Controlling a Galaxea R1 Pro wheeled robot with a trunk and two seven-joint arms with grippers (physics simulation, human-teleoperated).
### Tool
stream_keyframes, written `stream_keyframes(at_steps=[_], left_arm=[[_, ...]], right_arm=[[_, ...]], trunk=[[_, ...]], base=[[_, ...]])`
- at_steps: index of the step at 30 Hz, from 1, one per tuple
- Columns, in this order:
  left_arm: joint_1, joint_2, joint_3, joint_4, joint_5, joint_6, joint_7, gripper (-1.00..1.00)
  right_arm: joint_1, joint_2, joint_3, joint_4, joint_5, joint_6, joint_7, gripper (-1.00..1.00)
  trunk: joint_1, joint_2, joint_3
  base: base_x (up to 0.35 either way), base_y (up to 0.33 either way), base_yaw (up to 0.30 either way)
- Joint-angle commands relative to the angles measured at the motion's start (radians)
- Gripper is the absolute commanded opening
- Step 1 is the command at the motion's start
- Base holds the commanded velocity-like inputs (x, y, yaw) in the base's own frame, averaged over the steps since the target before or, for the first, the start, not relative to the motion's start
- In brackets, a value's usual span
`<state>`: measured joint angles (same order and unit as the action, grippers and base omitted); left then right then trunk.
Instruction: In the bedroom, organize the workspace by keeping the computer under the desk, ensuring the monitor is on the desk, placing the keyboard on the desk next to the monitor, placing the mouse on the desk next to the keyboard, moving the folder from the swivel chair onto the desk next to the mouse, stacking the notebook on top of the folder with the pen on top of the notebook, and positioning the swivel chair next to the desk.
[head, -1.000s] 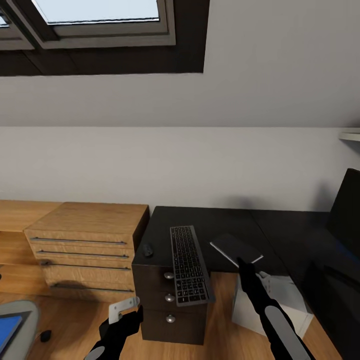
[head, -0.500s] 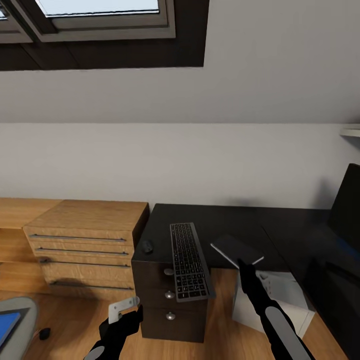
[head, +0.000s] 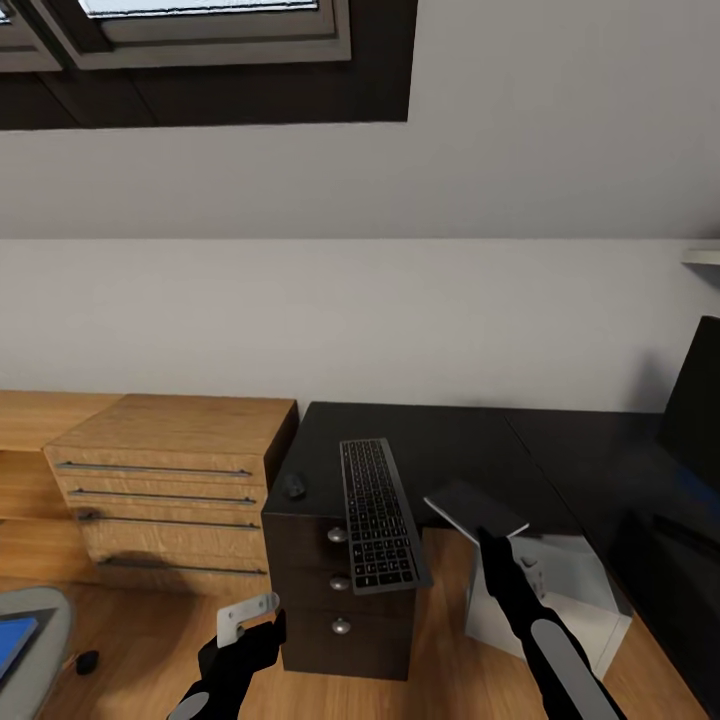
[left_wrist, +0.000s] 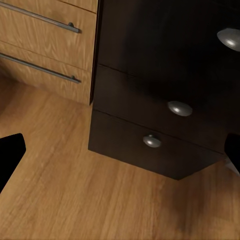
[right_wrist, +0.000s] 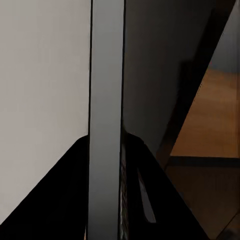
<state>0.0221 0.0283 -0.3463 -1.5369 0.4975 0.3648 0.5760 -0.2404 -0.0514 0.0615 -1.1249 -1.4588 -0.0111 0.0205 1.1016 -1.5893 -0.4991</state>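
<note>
While my right tool (head: 492, 545) is clamped on the notebook's (head: 475, 508) near edge, holding it tilted over the bench (head: 450, 450) front, my left tool (head: 250, 618) hangs spread and empty — keyboard (head: 380, 515) overhanging the drawers, mouse (head: 294, 486) beside it.

- The black counter (head: 450, 440) carries the keyboard (head: 381, 513) — its near end juts past the front edge, above the knobbed drawers (head: 338, 580).
- The mouse (head: 293, 486) lies near the counter's left edge, just left of the keyboard.
- The monitor (head: 695, 410) stands at the far right.
- The wooden floor (head: 140, 640) carries the light-grey computer (head: 560, 600), beside the drawers — and the light-wood drawer chest (head: 170, 480).
</note>
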Motion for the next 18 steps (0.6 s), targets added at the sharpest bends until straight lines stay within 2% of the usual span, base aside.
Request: stream_keyframes(at_steps=[1, 4, 18], left_arm=[[-0.001, 0.001, -0.002, -0.002, 0.007, 0.002, 0.008, 1.00], [0.000, 0.001, -0.002, -0.002, 0.007, 0.002, 0.008, 1.00], [-0.001, 0.010, -0.001, -0.001, 0.006, 0.001, 0.008, 1.00]], right_arm=[[0.000, -0.001, -0.001, 0.000, -0.011, -0.001, 0.002, -1.00], [0.000, -0.001, -0.009, 0.003, -0.011, -0.001, 0.001, -1.00], [0.000, -0.001, -0.011, 0.004, -0.011, -0.001, 0.001, -1.00]], trunk=[[0.004, -0.008, -0.004], [0.015, -0.029, -0.013], [0.015, -0.029, -0.013]], base=[[0.000, 0.000, 0.000], [0.000, 0.000, 0.000], [0.008, 0.000, 0.000]])
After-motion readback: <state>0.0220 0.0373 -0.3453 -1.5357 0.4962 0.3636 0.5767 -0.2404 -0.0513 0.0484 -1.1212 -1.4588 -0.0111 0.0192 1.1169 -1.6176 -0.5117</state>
